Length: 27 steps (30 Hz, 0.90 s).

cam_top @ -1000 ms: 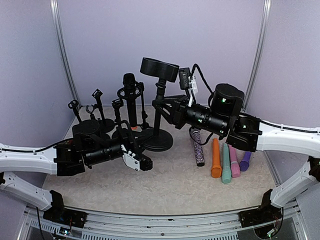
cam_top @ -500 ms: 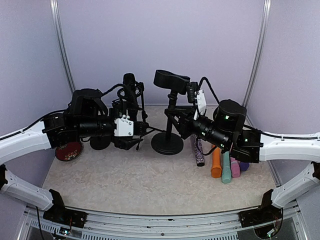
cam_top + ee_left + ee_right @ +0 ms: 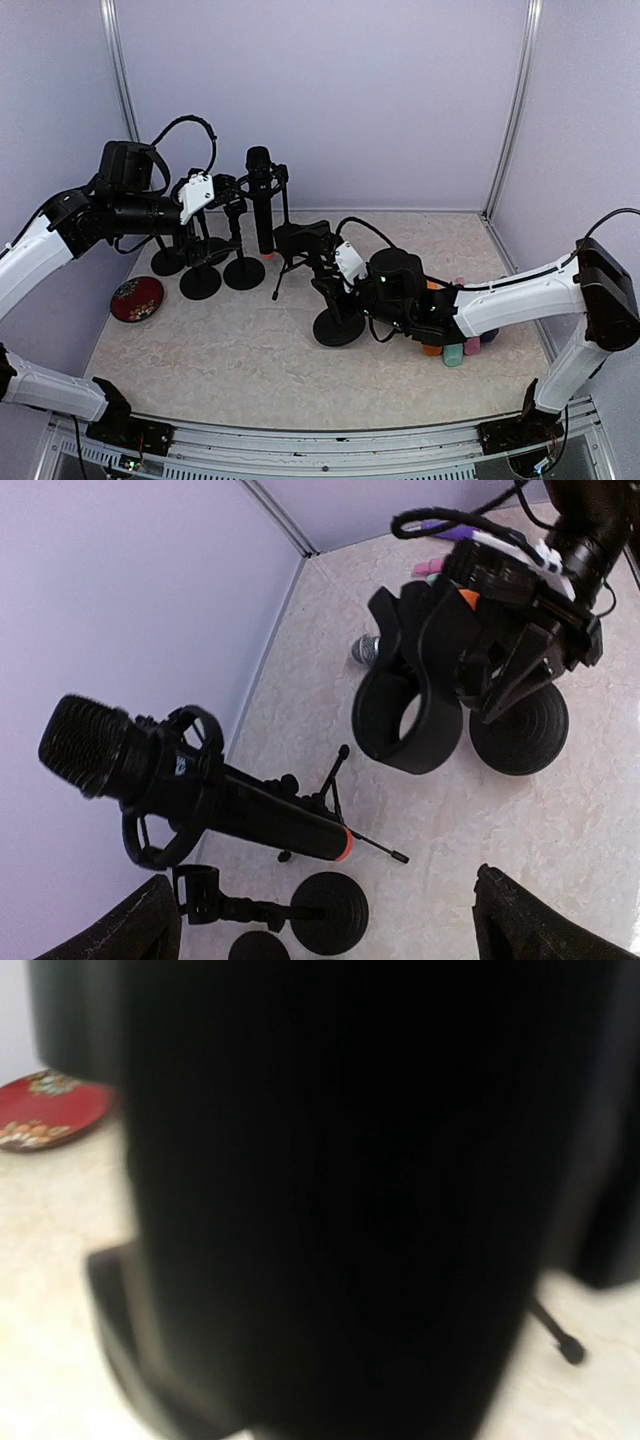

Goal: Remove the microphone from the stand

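Microphone (image 3: 262, 205) sits upright in the clip (image 3: 190, 780) of its stand, far left-centre, orange ring at its lower end. Left gripper (image 3: 228, 188) is spread wide and holds nothing, just left of the mic, apart from it. Right gripper (image 3: 335, 285) is low against the post of the round-base stand (image 3: 338, 327). Can't tell its grip: the wrist view is blocked black.

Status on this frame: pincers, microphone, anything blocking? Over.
Left pincer open, short of the microphone. Right pincer shut on an empty stand. Microphone upright in its clip, untouched. Small stands beside it, path looks open.
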Available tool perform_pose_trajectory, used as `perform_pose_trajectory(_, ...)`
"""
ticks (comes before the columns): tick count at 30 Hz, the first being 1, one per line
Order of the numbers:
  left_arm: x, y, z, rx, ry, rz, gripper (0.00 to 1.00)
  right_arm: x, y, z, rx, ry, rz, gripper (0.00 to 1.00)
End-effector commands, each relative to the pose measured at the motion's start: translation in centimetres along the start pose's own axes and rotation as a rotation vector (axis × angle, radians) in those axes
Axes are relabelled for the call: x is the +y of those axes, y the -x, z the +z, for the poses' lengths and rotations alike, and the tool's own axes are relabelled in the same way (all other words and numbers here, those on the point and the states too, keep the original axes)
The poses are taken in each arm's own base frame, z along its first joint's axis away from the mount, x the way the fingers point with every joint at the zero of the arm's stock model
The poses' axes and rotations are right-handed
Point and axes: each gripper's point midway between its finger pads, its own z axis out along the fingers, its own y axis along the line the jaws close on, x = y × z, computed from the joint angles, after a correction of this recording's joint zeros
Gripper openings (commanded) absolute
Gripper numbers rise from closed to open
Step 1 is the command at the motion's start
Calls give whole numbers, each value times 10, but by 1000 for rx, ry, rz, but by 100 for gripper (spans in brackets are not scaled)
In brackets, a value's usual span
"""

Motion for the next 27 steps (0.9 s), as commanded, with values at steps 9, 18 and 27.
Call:
perform_pose_trajectory(9, 52, -46, -47, 40, -53, -445, 98, 89, 64, 67, -283, 248, -49, 0)
perform_pose_trajectory(18, 38, -72, -55, 83, -66, -452, 96, 123, 60, 124, -311, 316, -72, 0)
perform_pose_trajectory(27, 33, -84, -51, 104, -61, -436, 91, 136, 42, 186, -327, 284, -105, 0)
